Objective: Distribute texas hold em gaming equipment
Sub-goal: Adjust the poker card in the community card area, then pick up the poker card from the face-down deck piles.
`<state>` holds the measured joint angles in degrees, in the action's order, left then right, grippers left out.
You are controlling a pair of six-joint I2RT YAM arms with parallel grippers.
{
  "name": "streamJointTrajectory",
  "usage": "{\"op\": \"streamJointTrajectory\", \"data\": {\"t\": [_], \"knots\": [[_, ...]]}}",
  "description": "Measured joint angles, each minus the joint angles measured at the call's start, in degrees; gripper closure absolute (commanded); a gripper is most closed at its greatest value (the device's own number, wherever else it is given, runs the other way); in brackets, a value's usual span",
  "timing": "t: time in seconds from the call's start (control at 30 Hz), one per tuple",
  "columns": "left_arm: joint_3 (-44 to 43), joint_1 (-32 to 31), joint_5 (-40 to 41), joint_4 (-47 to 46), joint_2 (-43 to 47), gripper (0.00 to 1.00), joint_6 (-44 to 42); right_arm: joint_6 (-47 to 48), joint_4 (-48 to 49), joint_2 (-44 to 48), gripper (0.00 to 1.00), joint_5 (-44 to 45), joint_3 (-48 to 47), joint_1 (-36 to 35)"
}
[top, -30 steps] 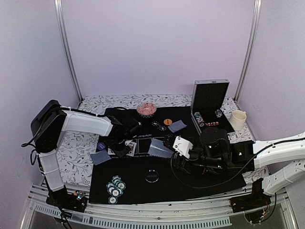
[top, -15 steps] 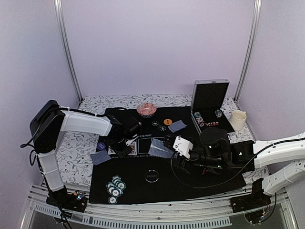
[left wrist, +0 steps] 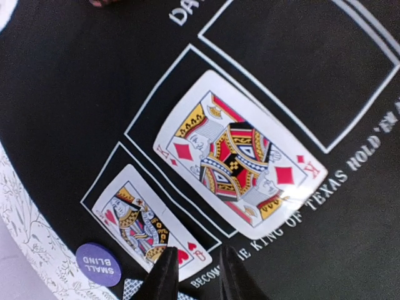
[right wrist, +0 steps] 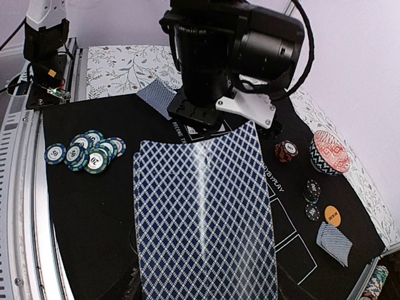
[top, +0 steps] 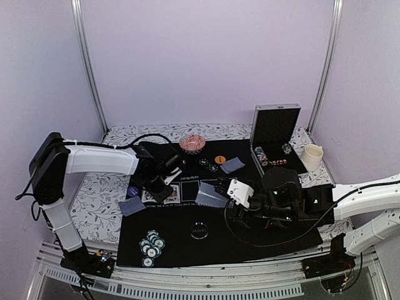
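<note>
- The left gripper (left wrist: 195,279) hangs low over the black mat (left wrist: 75,94). Its fingers stand narrow, with nothing between them as far as I can see, just above a corner of the queen of hearts (left wrist: 145,220).
- The queen and the king of diamonds (left wrist: 240,153) lie face up in the two white rectangles at the left end of the mat, probably as shared cards.
- The right gripper (top: 220,189) is closed on the blue-backed cards (right wrist: 203,212) and holds them flat above the mat's middle, I think as the supply for dealing.
- The small blind button (left wrist: 100,264) lies at the mat's left edge.
- The teal chips (top: 150,243) lie at the mat's near left corner, probably one player's share.
</note>
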<state>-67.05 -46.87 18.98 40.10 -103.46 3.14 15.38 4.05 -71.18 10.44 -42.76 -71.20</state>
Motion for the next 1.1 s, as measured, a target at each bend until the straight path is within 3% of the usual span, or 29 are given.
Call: {"op": "streamJointTrajectory", "data": {"t": [0.1, 0.2, 0.3, 0.37, 0.47, 0.6, 0.97, 1.1], "knots": [[-0.42, 0.00, -3.74, -0.57, 5.84, 0.54, -0.31, -0.15, 0.07, 0.81, 0.51, -0.46, 0.00, 0.00], [-0.66, 0.00, -11.34, -3.45, 14.08, 0.29, -0.85, -0.17, 0.42, 1.73, 0.51, -0.74, 0.00, 0.00], [-0.11, 0.02, -22.21, -8.98, 22.77, 0.10, -0.79, -0.17, 0.48, 1.79, 0.51, -0.85, 0.00, -0.02], [2.23, 0.04, -30.99, -14.58, 28.74, 0.02, 0.59, -0.15, 0.50, 1.77, 0.51, -1.09, 0.00, -0.02], [6.45, 0.04, -42.29, -21.11, 34.49, 0.02, 3.21, -0.13, 0.52, 1.57, 0.51, -1.40, -0.02, -0.04], [8.24, 0.04, -50.05, -24.87, 32.74, 0.02, 6.54, 0.09, 0.66, 0.57, 0.51, -1.90, -0.42, -0.04], [8.24, -0.48, -55.80, -25.99, 23.10, 0.08, 10.01, 0.55, 1.22, -1.29, 0.51, -2.27, -1.88, -0.48], [8.24, -0.87, -55.76, -26.58, 22.64, 0.16, 10.64, 0.55, 1.27, -1.33, 0.51, -2.25, -1.88, -0.52]]}}
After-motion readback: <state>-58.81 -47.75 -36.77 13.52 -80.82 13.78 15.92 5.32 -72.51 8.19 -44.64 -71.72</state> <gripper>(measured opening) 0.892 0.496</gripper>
